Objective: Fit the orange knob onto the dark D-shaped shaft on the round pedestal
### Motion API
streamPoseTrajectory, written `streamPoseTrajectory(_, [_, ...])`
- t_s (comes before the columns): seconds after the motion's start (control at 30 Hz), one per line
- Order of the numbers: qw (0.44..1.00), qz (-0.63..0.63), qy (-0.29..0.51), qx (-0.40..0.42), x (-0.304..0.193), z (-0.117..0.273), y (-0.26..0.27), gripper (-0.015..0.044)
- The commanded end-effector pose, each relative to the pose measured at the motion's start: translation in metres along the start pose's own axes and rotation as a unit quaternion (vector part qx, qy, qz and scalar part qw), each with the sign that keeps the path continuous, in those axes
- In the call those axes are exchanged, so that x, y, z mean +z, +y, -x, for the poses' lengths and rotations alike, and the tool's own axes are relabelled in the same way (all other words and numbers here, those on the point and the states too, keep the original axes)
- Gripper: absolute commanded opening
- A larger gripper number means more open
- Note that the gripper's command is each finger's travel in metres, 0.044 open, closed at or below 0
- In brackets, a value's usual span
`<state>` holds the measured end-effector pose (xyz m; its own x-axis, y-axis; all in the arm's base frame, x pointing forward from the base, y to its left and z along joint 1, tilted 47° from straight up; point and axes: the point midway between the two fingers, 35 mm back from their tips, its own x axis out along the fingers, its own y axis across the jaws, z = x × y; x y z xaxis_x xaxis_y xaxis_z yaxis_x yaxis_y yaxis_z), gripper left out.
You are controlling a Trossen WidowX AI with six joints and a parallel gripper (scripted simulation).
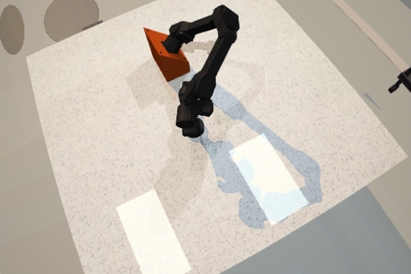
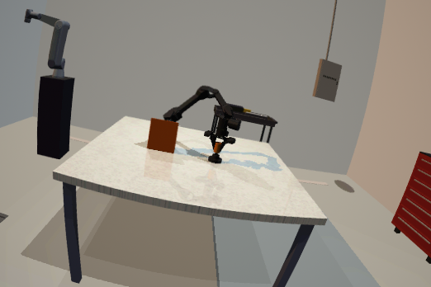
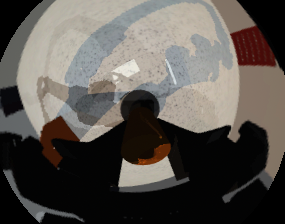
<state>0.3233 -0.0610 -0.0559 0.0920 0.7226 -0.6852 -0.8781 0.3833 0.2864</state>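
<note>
The black arm (image 1: pixel 216 57) rises from the sloping face of an orange wedge-shaped block (image 1: pixel 172 65) near one edge of the speckled, pale counter (image 1: pixel 90 131). It bends at a high elbow, then reaches back down toward the middle — its dark wrist end hides whatever lies beneath. A bluish shadow spreads across the counter and partly covers one of two bright rectangular patches; the other lies nearer the opposite edge. Beyond the counter, two brownish discs (image 1: pixel 72 16) show — one broad, one narrow.
</note>
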Motion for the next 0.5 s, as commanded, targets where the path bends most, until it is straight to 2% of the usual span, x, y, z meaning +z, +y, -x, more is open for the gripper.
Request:
streamPoseTrajectory(0.0, [0.981, -0.195, 0.001, -0.001, 0.0001, 0.0013, -0.0006, 0.0])
streamPoseTrajectory(0.2, [0.919, -0.395, 0.0, -0.001, 0.001, 0.0036, -0.0015, 0.0])
streamPoseTrajectory(0.47, [0.782, -0.623, 0.0, -0.002, 0.0014, 0.0054, -0.0021, 0.0])
